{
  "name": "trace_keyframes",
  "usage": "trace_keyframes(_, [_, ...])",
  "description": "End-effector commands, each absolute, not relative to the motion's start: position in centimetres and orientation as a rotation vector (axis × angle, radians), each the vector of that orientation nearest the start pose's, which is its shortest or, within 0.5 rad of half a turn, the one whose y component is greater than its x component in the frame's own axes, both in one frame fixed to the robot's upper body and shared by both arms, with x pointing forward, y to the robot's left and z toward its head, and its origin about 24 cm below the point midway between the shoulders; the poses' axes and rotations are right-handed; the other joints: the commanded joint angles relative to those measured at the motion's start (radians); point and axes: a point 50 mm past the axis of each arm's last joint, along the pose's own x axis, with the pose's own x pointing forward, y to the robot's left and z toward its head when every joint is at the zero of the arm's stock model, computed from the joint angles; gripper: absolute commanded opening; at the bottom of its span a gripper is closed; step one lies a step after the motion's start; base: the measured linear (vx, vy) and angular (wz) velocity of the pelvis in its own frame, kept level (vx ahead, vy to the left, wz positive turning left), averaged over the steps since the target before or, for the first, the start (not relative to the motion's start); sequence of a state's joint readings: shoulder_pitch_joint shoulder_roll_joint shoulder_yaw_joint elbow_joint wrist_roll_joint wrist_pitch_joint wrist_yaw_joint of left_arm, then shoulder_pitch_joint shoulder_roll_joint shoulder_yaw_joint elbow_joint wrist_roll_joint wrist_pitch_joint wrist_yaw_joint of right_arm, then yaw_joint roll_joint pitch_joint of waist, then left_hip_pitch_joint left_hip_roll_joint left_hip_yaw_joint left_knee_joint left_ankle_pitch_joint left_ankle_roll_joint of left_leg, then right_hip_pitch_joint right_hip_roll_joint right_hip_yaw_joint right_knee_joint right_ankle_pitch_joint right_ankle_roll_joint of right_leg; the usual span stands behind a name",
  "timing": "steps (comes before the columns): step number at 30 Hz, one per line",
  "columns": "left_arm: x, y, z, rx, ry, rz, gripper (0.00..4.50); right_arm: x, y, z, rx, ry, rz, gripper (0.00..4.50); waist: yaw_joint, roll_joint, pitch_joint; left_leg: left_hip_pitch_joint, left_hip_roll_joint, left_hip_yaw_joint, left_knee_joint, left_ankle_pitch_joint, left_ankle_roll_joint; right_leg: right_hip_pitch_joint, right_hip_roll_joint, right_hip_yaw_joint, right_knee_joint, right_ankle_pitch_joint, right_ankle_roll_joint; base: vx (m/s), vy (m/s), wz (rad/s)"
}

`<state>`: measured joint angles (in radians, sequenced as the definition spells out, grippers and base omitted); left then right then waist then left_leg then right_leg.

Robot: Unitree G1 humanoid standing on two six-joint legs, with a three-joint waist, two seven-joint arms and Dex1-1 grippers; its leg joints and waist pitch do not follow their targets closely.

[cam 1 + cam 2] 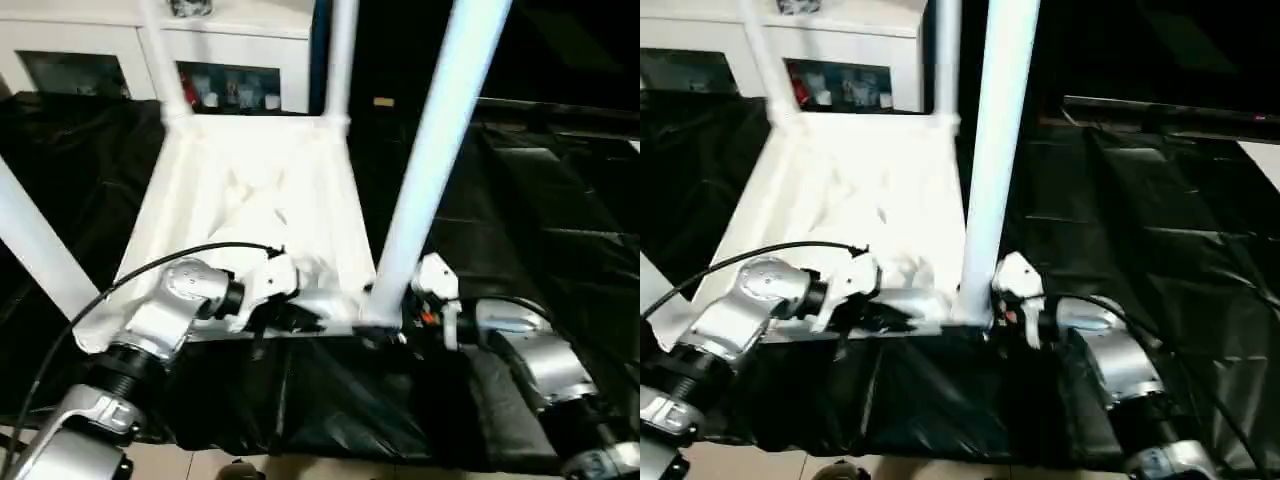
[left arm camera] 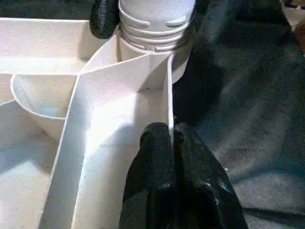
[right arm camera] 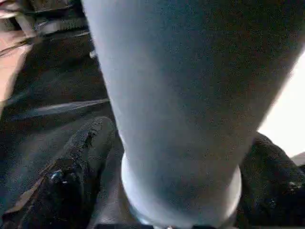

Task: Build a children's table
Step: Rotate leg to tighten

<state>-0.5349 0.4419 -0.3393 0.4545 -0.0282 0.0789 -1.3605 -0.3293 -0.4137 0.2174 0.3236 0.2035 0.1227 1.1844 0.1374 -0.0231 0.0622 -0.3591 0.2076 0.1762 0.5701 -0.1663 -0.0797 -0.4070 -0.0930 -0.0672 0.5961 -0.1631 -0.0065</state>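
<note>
The white table top (image 1: 250, 190) lies upside down on the black drape, ribs facing up. Two legs stand in its far sockets (image 1: 165, 60) (image 1: 340, 60), and another leg (image 1: 35, 250) slants up at the near left. A fourth leg (image 1: 430, 150) rises from the near right corner socket. My right gripper (image 3: 181, 191) is shut around that leg's base, one black finger (image 3: 81, 157) on each side. My left gripper (image 2: 171, 136) is shut on the thin near rim wall of the table top (image 2: 124, 95), a short way from the same socket (image 2: 155, 28).
The black-draped work surface (image 1: 540, 200) spreads wide to the right of the table top. A white cabinet (image 1: 100, 50) with glass doors stands behind. A black cable (image 1: 150, 265) arcs over my left forearm. Light floor (image 1: 300, 468) shows below the drape's near edge.
</note>
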Motion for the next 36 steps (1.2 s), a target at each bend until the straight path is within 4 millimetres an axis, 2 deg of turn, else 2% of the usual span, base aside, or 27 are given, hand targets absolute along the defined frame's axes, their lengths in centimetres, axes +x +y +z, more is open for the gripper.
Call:
trace_keyframes(1, [29.6,13.1,6.8,0.462,0.400,-1.614,0.00,26.7,-14.5,4.3,-0.148,0.336,1.394,3.81,-0.002,-0.001,-0.074,0.011,0.023,0.006,-0.059,-0.219,0.050,0.051,-0.043,0.039,-0.051,-0.163,-0.233,0.000,0.000,0.00])
trace_keyframes(3, [29.7,13.2,6.8,0.464,0.405,-1.619,0.00,26.6,-14.5,4.3,-0.150,0.342,1.408,3.81,0.002,-0.001,-0.072,0.015,0.024,0.006,-0.061,-0.251,0.035,0.047,-0.046,0.040,-0.057,-0.222,-0.219,0.000,0.000,0.00])
trace_keyframes(4, [29.8,13.3,6.9,0.470,0.407,-1.617,0.00,26.5,-14.5,4.3,-0.154,0.344,1.416,3.55,0.002,-0.001,-0.071,0.015,0.024,0.006,-0.061,-0.260,0.031,0.046,-0.046,0.040,-0.059,-0.237,-0.216,0.000,0.000,0.00])
trace_keyframes(6, [30.0,13.5,7.0,0.479,0.409,-1.615,0.00,26.4,-14.4,4.3,-0.157,0.350,1.426,3.47,0.003,-0.001,-0.070,0.017,0.024,0.005,-0.064,-0.283,0.017,0.043,-0.047,0.041,-0.065,-0.288,-0.200,0.000,0.000,0.00])
trace_keyframes(7, [30.0,13.5,7.0,0.479,0.409,-1.617,0.00,26.4,-14.4,4.3,-0.157,0.352,1.428,3.29,0.003,0.000,-0.070,0.019,0.024,0.005,-0.064,-0.289,0.013,0.042,-0.047,0.042,-0.066,-0.296,-0.197,0.000,0.000,0.00])
trace_keyframes(13, [30.1,13.6,7.0,0.475,0.413,-1.616,0.00,26.3,-14.3,4.2,-0.155,0.353,1.432,2.82,0.002,-0.002,-0.072,0.011,0.023,0.002,-0.065,-0.266,0.011,0.047,-0.047,0.041,-0.063,-0.283,-0.188,0.000,0.000,0.00])
trace_keyframes(17, [30.1,13.5,6.8,0.463,0.397,-1.598,0.00,26.2,-14.3,4.1,-0.140,0.350,1.420,2.77,0.003,-0.003,-0.075,0.009,0.023,0.003,-0.062,-0.239,0.019,0.049,-0.046,0.040,-0.058,-0.242,-0.198,0.000,0.000,0.00])
trace_keyframes(20, [30.5,12.7,6.8,0.424,0.351,-1.516,0.00,26.7,-13.9,4.0,-0.115,0.298,1.318,2.75,0.002,-0.004,-0.074,0.009,0.022,0.003,-0.062,-0.240,0.015,0.047,-0.048,0.040,-0.058,-0.246,-0.200,0.000,0.000,0.00])
trace_keyframes(21, [30.7,12.4,6.8,0.409,0.340,-1.484,0.00,27.1,-13.7,3.9,-0.109,0.281,1.267,2.74,0.000,-0.007,-0.073,0.009,0.021,0.002,-0.062,-0.244,0.014,0.048,-0.047,0.040,-0.060,-0.256,-0.196,0.000,0.000,0.00])
trace_keyframes(22, [30.9,12.1,6.8,0.393,0.331,-1.452,0.00,27.5,-13.5,3.9,-0.103,0.259,1.213,2.74,-0.004,-0.006,-0.071,0.007,0.020,0.000,-0.064,-0.260,0.002,0.047,-0.050,0.039,-0.064,-0.304,-0.181,0.000,0.000,0.00])
trace_keyframes(24, [31.2,11.3,6.6,0.390,0.327,-1.394,0.00,28.2,-13.0,3.7,-0.037,0.241,1.099,2.74,-0.006,-0.010,-0.071,0.006,0.018,-0.001,-0.065,-0.269,-0.002,0.049,-0.052,0.039,-0.068,-0.337,-0.168,0.000,0.000,0.00])
trace_keyframes(25, [31.2,11.0,6.5,0.394,0.328,-1.375,0.00,28.5,-12.7,3.6,-0.020,0.235,1.057,2.74,-0.010,-0.009,-0.071,0.003,0.018,-0.004,-0.067,-0.266,-0.011,0.050,-0.052,0.037,-0.068,-0.353,-0.158,0.000,0.000,0.00])
trace_keyframes(28, [31.1,9.5,6.1,0.392,0.313,-1.327,0.00,28.8,-11.1,2.9,0.010,0.226,0.930,2.73,-0.032,-0.010,-0.070,0.002,0.016,-0.005,-0.069,-0.274,-0.016,0.049,-0.049,0.037,-0.071,-0.359,-0.149,0.000,0.000,0.00])
trace_keyframes(30, [31.2,8.5,6.0,0.393,0.310,-1.286,0.00,28.9,-10.1,2.5,0.013,0.225,0.877,2.73,-0.036,-0.010,-0.070,0.005,0.014,-0.004,-0.068,-0.276,-0.011,0.046,-0.049,0.038,-0.074,-0.369,-0.145,0.000,0.000,0.00])
trace_keyframes(32, [31.2,7.4,5.9,0.396,0.300,-1.245,0.00,29.3,-9.1,1.8,0.010,0.260,0.767,2.73,-0.041,-0.010,-0.068,0.005,0.014,-0.003,-0.068,-0.275,-0.013,0.044,-0.048,0.038,-0.077,-0.378,-0.141,0.000,0.000,0.00])
trace_keyframes(33, [31.0,6.1,5.9,0.396,0.291,-1.227,0.00,29.7,-8.2,1.4,0.015,0.287,0.660,2.73,-0.046,-0.009,-0.068,0.003,0.014,-0.006,-0.070,-0.281,-0.017,0.045,-0.047,0.037,-0.077,-0.390,-0.138,0.000,0.000,0.00])
trace_keyframes(34, [31.0,6.0,5.9,0.397,0.289,-1.224,0.00,29.8,-8.0,1.3,0.017,0.290,0.646,2.73,-0.051,-0.008,-0.066,0.005,0.014,-0.006,-0.072,-0.285,-0.025,0.041,-0.047,0.037,-0.079,-0.402,-0.134,0.000,0.000,0.00])
trace_keyframes(36, [30.8,5.1,5.8,0.394,0.281,-1.204,0.00,29.8,-7.0,1.3,0.020,0.286,0.629,2.73,-0.053,-0.006,-0.066,0.004,0.012,-0.008,-0.073,-0.307,-0.026,0.044,-0.047,0.035,-0.082,-0.432,-0.117,0.000,0.000,0.00])
